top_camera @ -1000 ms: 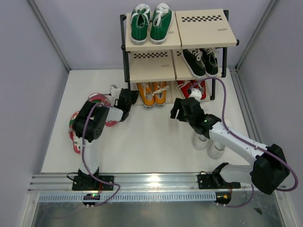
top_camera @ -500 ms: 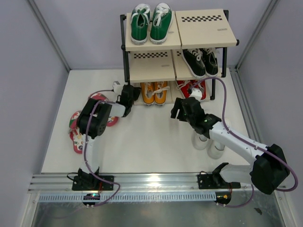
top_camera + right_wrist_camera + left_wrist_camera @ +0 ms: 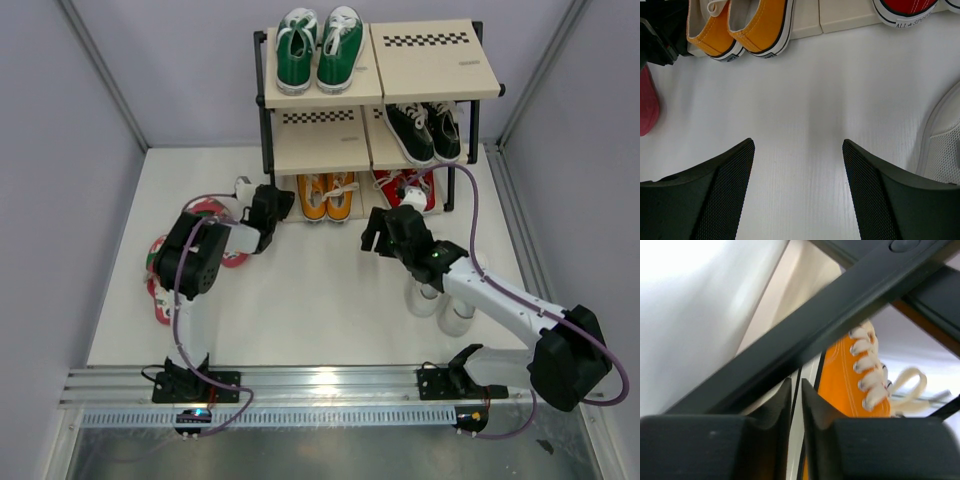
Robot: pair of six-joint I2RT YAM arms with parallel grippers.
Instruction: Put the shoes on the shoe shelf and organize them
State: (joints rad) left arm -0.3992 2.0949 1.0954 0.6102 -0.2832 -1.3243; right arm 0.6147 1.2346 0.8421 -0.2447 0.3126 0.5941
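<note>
Orange sneakers [image 3: 325,198] sit paired on shoe shelf [image 3: 430,62] bottom tier; left claw [image 3: 796,390] pressed together beside them, probably nudging; right claw [image 3: 797,145] spread, empty.

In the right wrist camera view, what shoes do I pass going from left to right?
A pink flip-flop, the pair of orange canvas sneakers, a red sneaker with a white sole, a white mesh sneaker.

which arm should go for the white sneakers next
Right. The white sneakers lie right beside that arm, and the right gripper is open close to them. The left gripper is shut at the shoe shelf's left edge, by the orange sneakers.
</note>
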